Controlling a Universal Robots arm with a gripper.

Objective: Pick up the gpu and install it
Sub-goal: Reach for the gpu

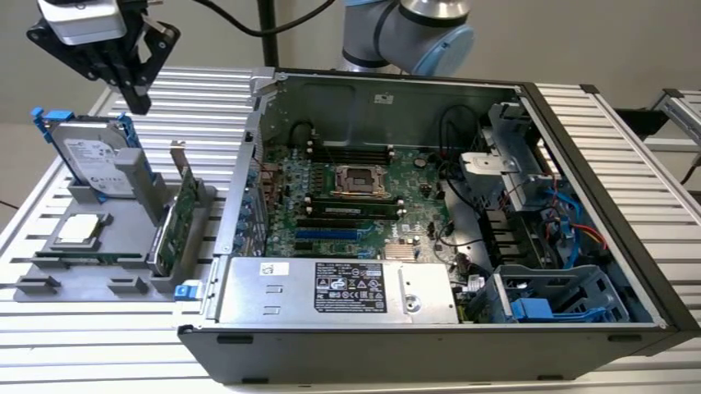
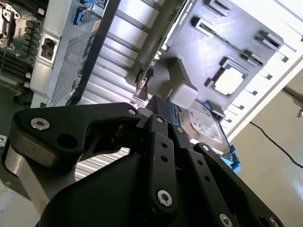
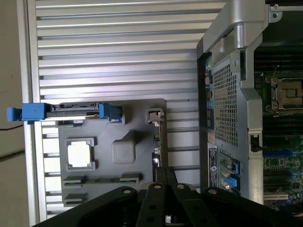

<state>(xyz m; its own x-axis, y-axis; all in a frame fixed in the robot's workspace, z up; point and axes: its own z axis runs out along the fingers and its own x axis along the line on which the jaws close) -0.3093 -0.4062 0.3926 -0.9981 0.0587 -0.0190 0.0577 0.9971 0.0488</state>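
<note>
My closed, empty pincer hangs high, apart from the gpu.
The card stands on edge below, toward the exterior view's right, long axis running near-to-far.

- The tabletop is showing as a pale metal surface of long parallel slats with grooves between them, running under everything in the scene.
- A flat grey fixture plate is lying directly on the slats at the exterior view's left.
- An open computer case is lying on its side on the slats, open face upward, taking up the middle and the exterior view's right.
- The plate and the case are sitting just beside each other; in the first wrist view a strip of bare slats is separating them.
</note>
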